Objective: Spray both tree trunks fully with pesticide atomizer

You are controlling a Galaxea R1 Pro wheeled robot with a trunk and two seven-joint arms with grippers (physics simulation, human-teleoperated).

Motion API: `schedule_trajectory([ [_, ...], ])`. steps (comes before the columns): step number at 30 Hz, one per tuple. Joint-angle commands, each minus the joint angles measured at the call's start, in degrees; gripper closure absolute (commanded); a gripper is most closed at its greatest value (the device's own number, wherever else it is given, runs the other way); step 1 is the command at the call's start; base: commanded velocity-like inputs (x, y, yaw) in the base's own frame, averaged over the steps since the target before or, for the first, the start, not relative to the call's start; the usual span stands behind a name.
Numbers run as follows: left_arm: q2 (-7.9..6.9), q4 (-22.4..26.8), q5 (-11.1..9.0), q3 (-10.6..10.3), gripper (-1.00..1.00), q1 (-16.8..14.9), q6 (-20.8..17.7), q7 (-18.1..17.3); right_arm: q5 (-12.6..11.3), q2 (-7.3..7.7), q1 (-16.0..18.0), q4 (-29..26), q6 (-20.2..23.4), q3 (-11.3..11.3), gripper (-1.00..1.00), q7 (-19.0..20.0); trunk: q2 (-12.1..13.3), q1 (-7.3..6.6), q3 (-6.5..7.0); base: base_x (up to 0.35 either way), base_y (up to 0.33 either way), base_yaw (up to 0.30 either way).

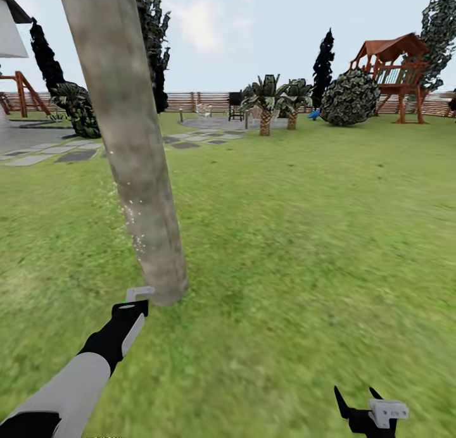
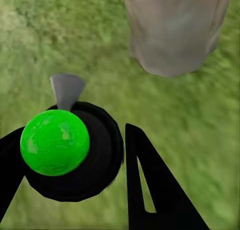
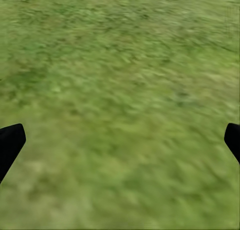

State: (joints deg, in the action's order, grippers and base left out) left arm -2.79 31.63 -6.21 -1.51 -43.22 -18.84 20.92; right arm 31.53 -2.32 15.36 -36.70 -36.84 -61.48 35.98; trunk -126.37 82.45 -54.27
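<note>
Holding the pesticide atomizer, a black round body with glossy green ball cap and grey wedge nozzle, clamped between black fingers of left gripper. Nozzle aimed at base of thick mottled grey-brown tree trunk, off to the tip's upper right in left wrist view; presumably kept low and close so spray lands on the bark. Pale specks on trunk's left flank, likely droplets; coverage higher up cannot be judged.

Right gripper hanging idle at 5 o'clock in head view, jaws spread wide, nothing between them, only grass beneath.

Ground: wide green lawn, flat. Grey paving slabs at 10 o'clock, brown slatted wooden fence far off at 12, round dark bush and red-brown wooden play tower at 2.
</note>
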Motion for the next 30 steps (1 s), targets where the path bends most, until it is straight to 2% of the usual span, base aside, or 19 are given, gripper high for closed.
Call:
schedule_trajectory([
  [1,-0.02,0.1,-0.55,-0.17,1.0,-0.03,-0.23,0.35,0.37,-0.06,0.11,-0.04,-0.25,-0.48,-1.0,0.41,-0.03,0.0,-0.05,0.102,-0.27,0.232],
  [6,0.05,0.1,-0.55,-0.23,1.0,-0.03,-0.16,0.35,0.37,-0.06,0.11,-0.04,-0.25,-0.48,-1.0,0.41,-0.03,0.0,-0.05,0.137,-0.259,0.182],
  [23,0.06,0.1,-0.55,-0.19,1.0,-0.05,-0.14,0.43,0.37,-0.06,0.1,-0.04,-0.25,-0.48,-1.0,0.41,-0.03,0.0,-0.05,0.174,-0.241,0.011],
  [30,0.06,0.1,-0.55,-0.21,1.0,-0.03,-0.14,0.44,0.37,-0.06,0.11,-0.04,-0.25,-0.48,-1.0,0.41,-0.03,0.0,-0.05,0.104,-0.262,0.161],
])
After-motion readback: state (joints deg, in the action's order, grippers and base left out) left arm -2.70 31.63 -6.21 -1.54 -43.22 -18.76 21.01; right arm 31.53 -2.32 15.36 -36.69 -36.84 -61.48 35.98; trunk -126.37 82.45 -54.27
